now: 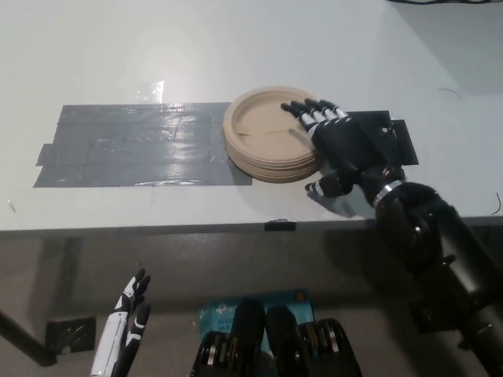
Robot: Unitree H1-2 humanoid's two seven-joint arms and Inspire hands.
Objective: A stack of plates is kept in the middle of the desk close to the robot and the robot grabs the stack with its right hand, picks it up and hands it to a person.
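Black, the right hand (343, 145) lay over the plates' (271, 133) right rim, fingers spread across the top, thumb low beside the stack (gripping nothing yet). The stack sat mid-desk (157, 47) on grey tape (134, 145); the white left hand (122, 330) hung below the desk edge.

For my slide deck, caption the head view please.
Black right hand reaches over the stack of plates on the taped desk; white left hand hangs below.
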